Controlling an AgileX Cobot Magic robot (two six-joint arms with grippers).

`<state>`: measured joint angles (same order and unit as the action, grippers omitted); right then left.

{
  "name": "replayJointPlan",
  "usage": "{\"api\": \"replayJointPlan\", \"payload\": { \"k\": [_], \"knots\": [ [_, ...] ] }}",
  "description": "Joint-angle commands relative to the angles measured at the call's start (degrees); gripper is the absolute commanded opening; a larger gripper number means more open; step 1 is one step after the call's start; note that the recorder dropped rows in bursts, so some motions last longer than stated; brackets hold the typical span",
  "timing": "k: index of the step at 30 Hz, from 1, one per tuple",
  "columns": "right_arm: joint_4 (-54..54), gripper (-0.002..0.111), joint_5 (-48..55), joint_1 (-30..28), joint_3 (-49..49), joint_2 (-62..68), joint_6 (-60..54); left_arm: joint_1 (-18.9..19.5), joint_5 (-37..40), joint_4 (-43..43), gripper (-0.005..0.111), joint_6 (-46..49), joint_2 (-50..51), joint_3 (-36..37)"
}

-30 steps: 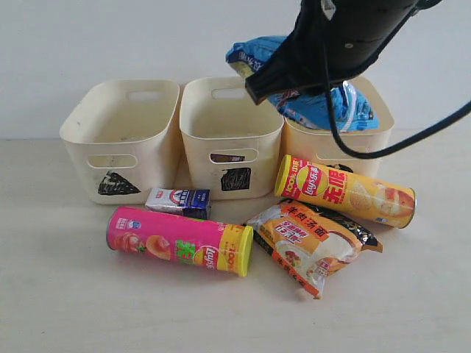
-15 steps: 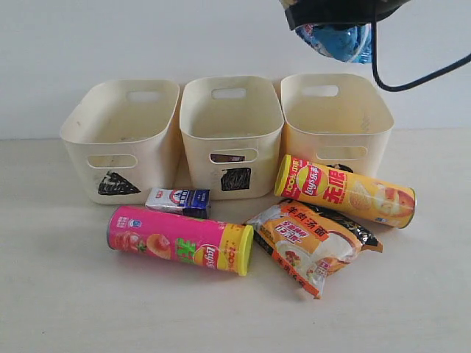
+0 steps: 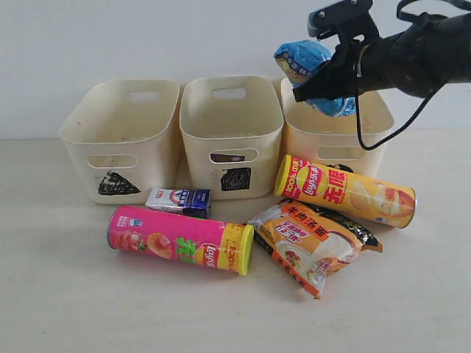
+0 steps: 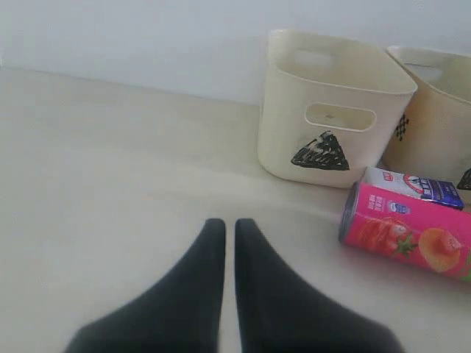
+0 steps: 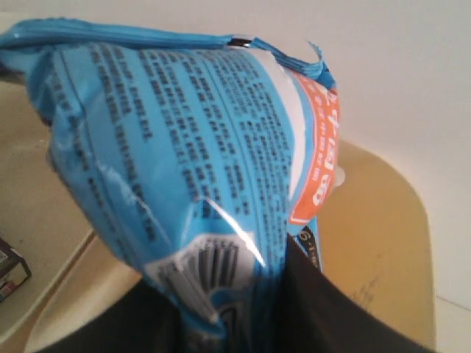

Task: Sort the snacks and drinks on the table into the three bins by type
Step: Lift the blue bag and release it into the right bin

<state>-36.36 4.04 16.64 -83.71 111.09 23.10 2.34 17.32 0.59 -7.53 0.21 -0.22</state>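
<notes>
My right gripper (image 3: 327, 82) is shut on the blue bag (image 3: 303, 60), holding it over the left rim of the right bin (image 3: 368, 143). In the right wrist view the blue bag (image 5: 184, 162) fills the frame, pinched in the gripper (image 5: 243, 294) above the bin (image 5: 383, 243). The triangle bin (image 3: 121, 140) and square bin (image 3: 230, 132) stand beside it. On the table (image 3: 73, 294) lie the pink tube (image 3: 180, 241), the yellow-orange tube (image 3: 346, 191), the orange-white bag (image 3: 313, 246) and the white-and-blue carton (image 3: 178, 200). My left gripper (image 4: 229, 224) is shut and holds nothing, well above bare table.
A small dark box (image 5: 11, 272) lies inside the square bin. The left wrist view shows the triangle bin (image 4: 331, 118), the carton (image 4: 416, 187) and the pink tube (image 4: 412, 235) off to one side. A pale wall (image 3: 110, 37) backs the bins.
The right arm, which reached in from overhead, now comes in from the right. The blue bag rose to the frame's top, then came down over the right bin's rim.
</notes>
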Motion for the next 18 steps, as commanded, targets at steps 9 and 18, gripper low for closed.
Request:
{"api": "replayJointPlan", "payload": {
  "k": [9, 18],
  "knots": [
    [-0.32, 0.065, -6.05, -1.22, 0.16, 3.58, 0.31, -0.07, -0.33, 0.45, 0.004, 0.03, -0.21, 0.22],
    [-0.22, 0.054, -6.33, -1.22, 0.16, -1.56, -0.46, -0.07, -0.33, 0.45, 0.004, 0.03, -0.21, 0.22]
  ]
}}
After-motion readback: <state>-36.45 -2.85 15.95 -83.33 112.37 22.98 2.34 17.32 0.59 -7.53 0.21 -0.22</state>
